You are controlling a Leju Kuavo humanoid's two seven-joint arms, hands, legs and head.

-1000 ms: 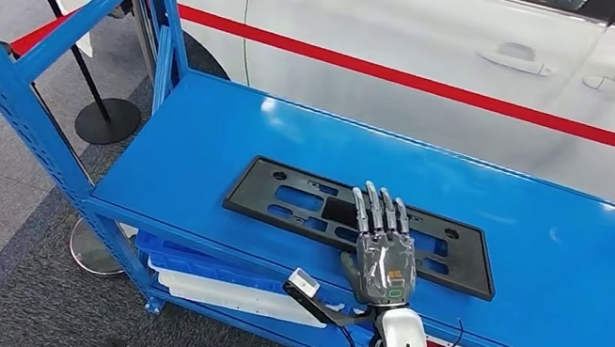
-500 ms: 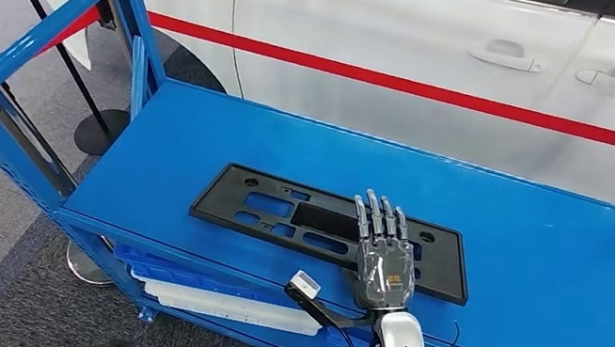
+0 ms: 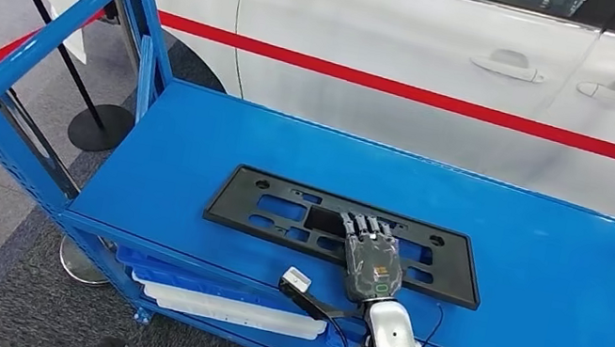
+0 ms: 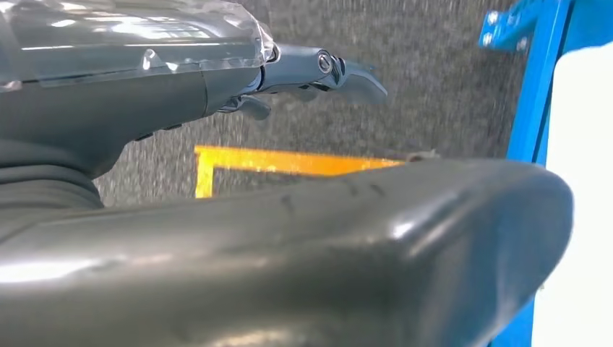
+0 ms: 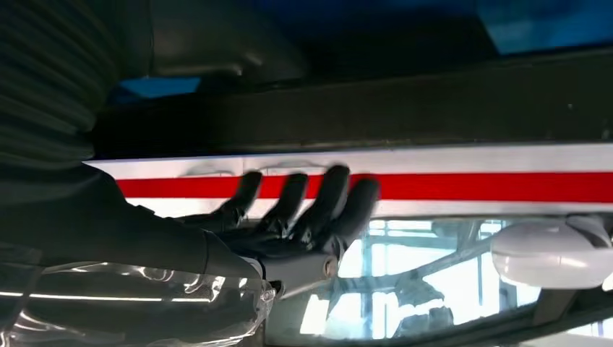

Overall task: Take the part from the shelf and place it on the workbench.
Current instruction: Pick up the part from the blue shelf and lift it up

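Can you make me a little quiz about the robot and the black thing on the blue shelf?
1. True or false: the black part lies flat on top of the blue shelf.
2. Where is the right hand? A) on the car door B) over the black part C) down on the floor
3. Fill the gap: the white car behind the shelf has a ___ stripe along its side.

Key: 1 true; 2 B; 3 red.
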